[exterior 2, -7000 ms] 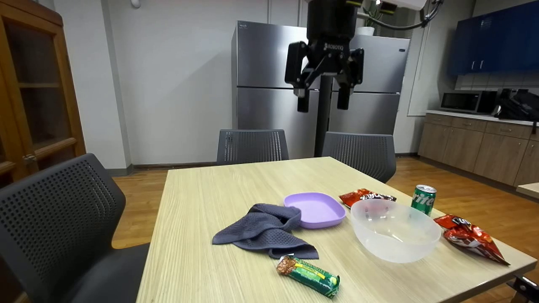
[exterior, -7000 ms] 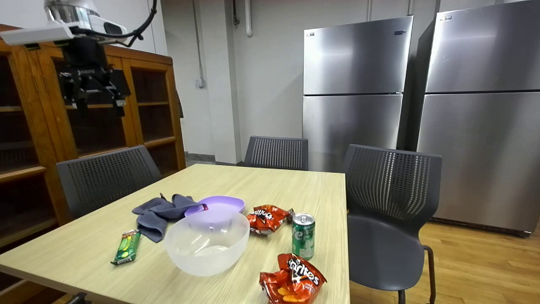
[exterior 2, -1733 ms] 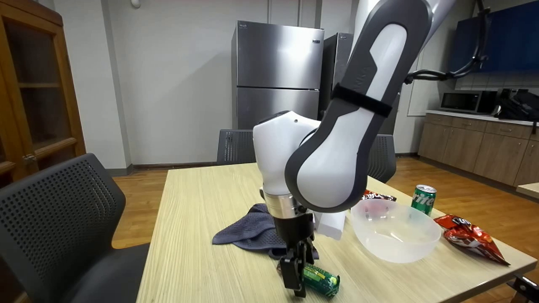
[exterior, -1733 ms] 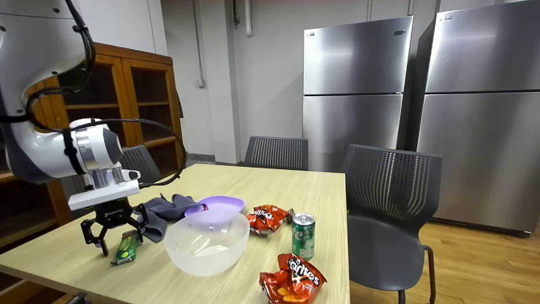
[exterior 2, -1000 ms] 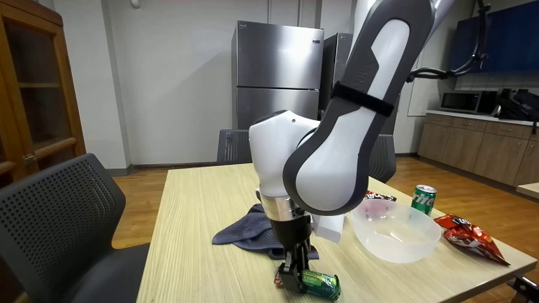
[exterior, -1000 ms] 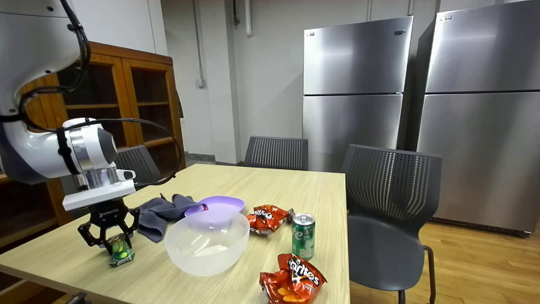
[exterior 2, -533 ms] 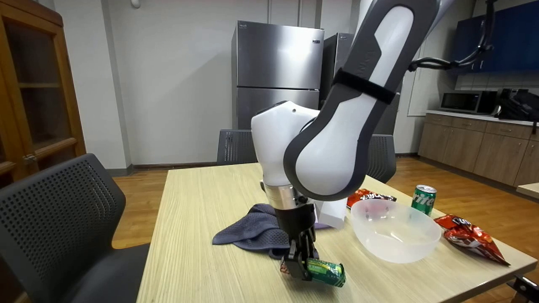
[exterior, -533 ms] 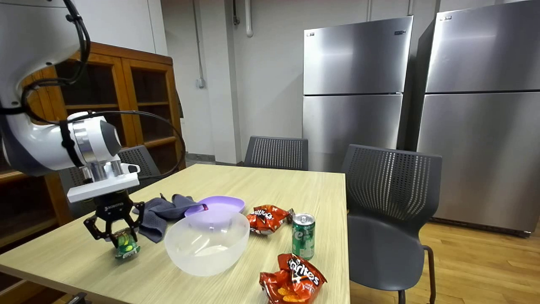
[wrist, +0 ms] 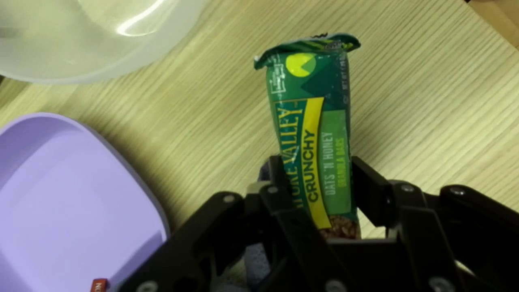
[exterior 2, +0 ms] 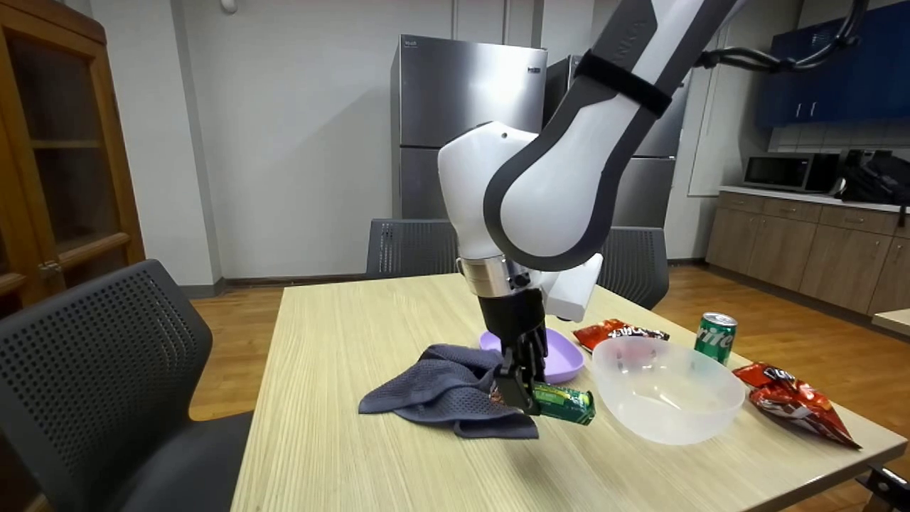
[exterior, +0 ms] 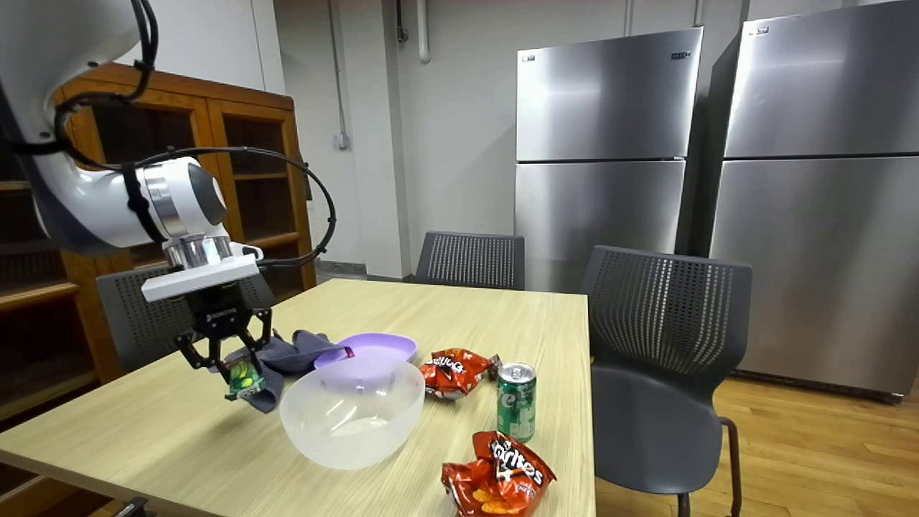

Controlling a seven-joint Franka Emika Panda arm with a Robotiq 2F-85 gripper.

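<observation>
My gripper (wrist: 316, 178) is shut on a green granola bar (wrist: 308, 101), its fingers pressing the wrapper from both sides nearer one end. In both exterior views the bar (exterior: 246, 385) (exterior 2: 566, 404) hangs above the table, with a shadow on the wood below. Its rear end is hidden behind the gripper body. A dark grey cloth (exterior 2: 441, 391) lies crumpled close by, partly behind the gripper in an exterior view. Beside it sits a purple plate (wrist: 73, 194). The translucent bowl (exterior: 352, 445) stands upright a short way from the bar, nothing visible in it.
Past the bowl stand a green soda can (exterior: 516, 402) and two red chip bags (exterior: 456, 372) (exterior 2: 800, 405), one near the table (exterior 2: 341, 341) edge. Dark chairs (exterior: 668, 323) surround the table. A wooden cabinet (exterior: 258, 158) rises behind the arm.
The gripper came down from high up, closed around the granola bar on the table and lifted it. Over the last second it rose and shifted nearer the bowl and plate.
</observation>
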